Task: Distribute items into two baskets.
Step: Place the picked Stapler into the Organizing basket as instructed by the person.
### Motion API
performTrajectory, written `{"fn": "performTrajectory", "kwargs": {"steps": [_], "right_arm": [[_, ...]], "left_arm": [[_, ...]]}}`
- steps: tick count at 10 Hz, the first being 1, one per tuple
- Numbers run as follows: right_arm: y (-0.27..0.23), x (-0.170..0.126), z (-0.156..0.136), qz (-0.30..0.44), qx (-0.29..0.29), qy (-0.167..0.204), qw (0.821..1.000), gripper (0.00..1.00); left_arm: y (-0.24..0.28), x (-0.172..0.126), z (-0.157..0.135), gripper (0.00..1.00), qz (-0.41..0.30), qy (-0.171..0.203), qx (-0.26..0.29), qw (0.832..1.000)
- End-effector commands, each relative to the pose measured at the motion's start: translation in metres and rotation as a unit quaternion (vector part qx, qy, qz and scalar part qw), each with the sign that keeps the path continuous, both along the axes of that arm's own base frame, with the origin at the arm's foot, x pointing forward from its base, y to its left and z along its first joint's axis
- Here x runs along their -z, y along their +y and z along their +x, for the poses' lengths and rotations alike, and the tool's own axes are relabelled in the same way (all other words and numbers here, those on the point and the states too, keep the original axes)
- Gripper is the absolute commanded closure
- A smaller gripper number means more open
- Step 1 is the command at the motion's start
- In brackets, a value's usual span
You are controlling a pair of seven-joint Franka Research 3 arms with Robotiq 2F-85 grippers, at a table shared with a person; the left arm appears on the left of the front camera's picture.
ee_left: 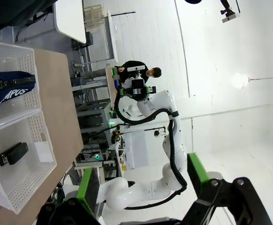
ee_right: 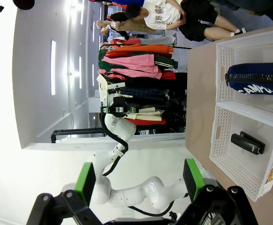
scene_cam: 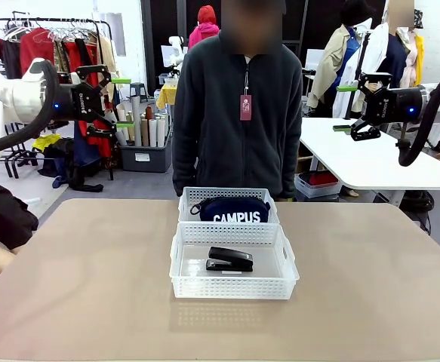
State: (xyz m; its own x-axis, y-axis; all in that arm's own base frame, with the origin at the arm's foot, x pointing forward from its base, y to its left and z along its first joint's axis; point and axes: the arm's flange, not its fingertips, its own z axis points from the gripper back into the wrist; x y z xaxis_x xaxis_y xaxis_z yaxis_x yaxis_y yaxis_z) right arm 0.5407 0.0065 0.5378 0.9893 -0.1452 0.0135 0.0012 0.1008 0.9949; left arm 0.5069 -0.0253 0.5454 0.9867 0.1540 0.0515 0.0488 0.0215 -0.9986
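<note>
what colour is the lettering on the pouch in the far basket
White, on the navy blue pouch; it shows best in the front view.

The front view looks down at a slant across the table [scene_cam: 370, 294] from its near edge. Both wrist views hang high and far off, rolled sideways, each facing inward; all three share the two baskets [scene_cam: 233, 260] mid-table.

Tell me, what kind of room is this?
Probably a robot lab or workshop: white robot arms flank a work table, with a clothes rack and storage bins behind.
</note>
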Motion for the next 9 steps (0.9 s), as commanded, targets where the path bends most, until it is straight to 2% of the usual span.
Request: {"fn": "performTrajectory", "kwargs": {"steps": [1, 9], "right_arm": [[0.0003, -0.0019, -0.0018, 0.0, -0.001, -0.001, 1.0, 0.0], [0.0003, -0.0019, -0.0018, 0.0, -0.001, -0.001, 1.0, 0.0]], "left_arm": [[0.0008, -0.0012, -0.0004, 0.0, -0.001, 0.002, -0.001, 1.0], [0.0008, -0.0012, -0.0004, 0.0, -0.001, 0.002, -0.001, 1.0]]}}
